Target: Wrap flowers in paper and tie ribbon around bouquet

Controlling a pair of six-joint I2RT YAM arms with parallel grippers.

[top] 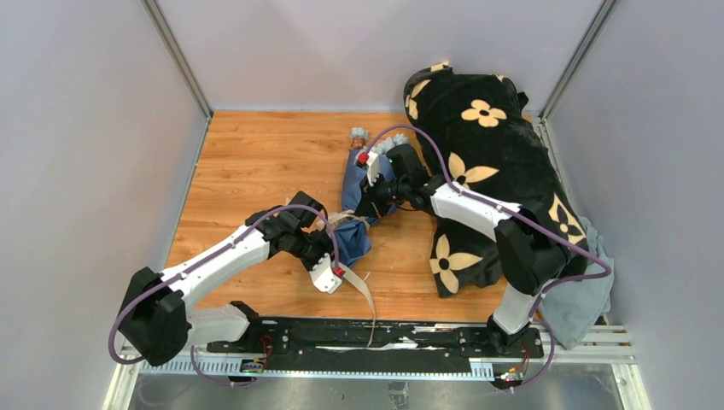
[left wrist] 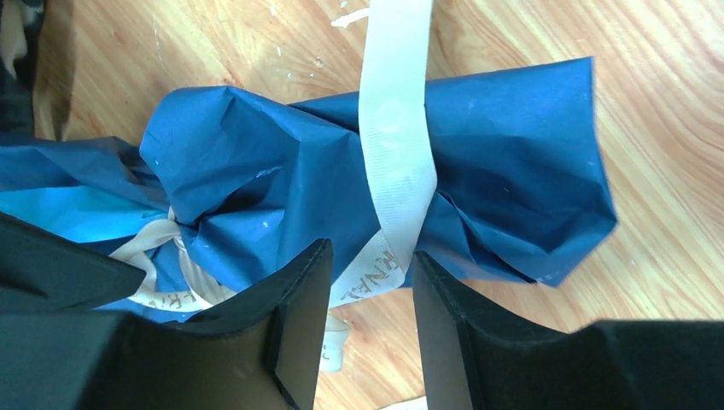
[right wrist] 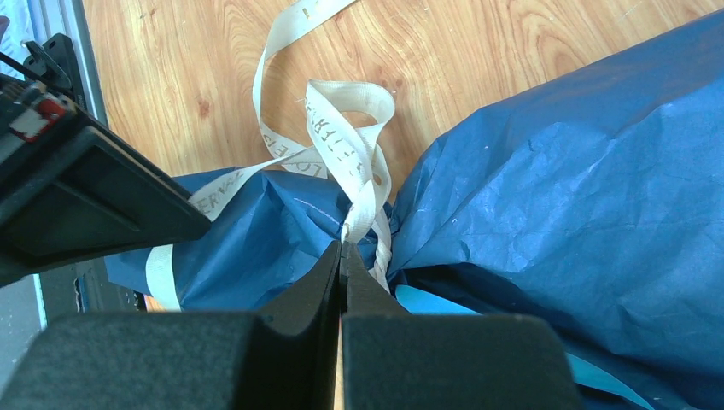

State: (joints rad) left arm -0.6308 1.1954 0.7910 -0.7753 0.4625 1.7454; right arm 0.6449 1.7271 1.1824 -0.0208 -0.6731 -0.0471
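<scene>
we see bouquet (top: 353,184) lying at middle of table (top: 256,154), flowers (top: 359,135) toward far edge. ribbon (left wrist: 397,128) crosses navy paper (left wrist: 512,145). our left gripper (left wrist: 371,256): jaws apart, ribbon running between them. our right gripper (right wrist: 341,248): pinched together on ribbon at knot.

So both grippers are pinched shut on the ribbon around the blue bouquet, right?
Not both. The right gripper is pinched shut on the ribbon, but the left gripper stands open with the ribbon passing between its fingers; the left wrist view shows it.
</scene>
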